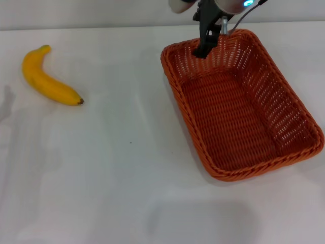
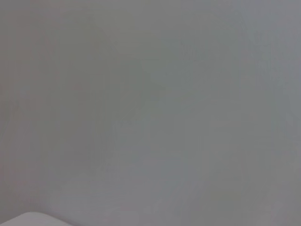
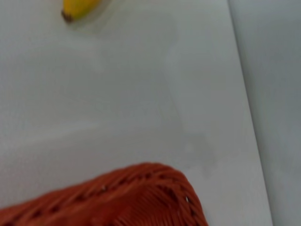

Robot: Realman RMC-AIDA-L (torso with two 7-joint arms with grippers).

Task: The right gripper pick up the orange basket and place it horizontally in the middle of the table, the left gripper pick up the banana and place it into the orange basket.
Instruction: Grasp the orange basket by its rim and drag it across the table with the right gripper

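Note:
The orange basket (image 1: 238, 107) lies on the white table (image 1: 127, 168) at the right, its long side running diagonally. My right gripper (image 1: 213, 36) comes down from the top edge onto the basket's far rim. One black finger (image 1: 204, 46) is inside the wall and the other is outside, shut on the rim. The right wrist view shows a corner of the basket (image 3: 136, 197) and the banana's dark tip (image 3: 75, 9). The yellow banana (image 1: 48, 81) lies at the far left of the table, well apart from the basket. My left gripper is out of view.
The left wrist view shows only a plain grey surface. White tabletop stretches between the banana and the basket and along the near side. The table's far edge (image 1: 101, 28) runs just behind the basket.

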